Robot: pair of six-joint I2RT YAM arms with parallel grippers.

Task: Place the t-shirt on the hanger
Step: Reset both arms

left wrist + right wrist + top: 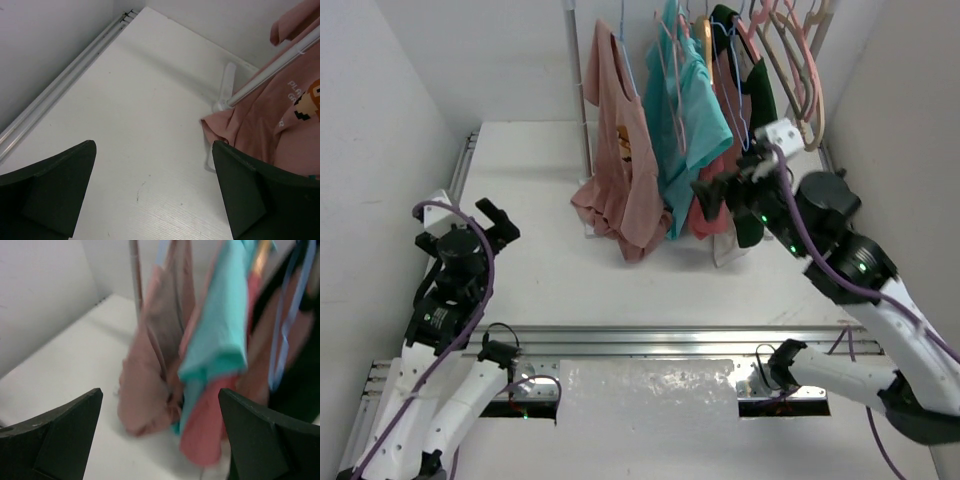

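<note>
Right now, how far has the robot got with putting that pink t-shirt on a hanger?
It looks done: the t-shirt hangs from the rack on the hanger, its hem bunched on the table. Nothing is in hand: the left gripper and right gripper are both open and empty. What's left, at most, is backing away.

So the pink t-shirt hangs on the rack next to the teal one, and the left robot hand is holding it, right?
Not quite. The left gripper holds nothing; the left wrist view shows it open, apart from the t-shirt. The t-shirt does hang on the rack next to the teal shirt.
</note>
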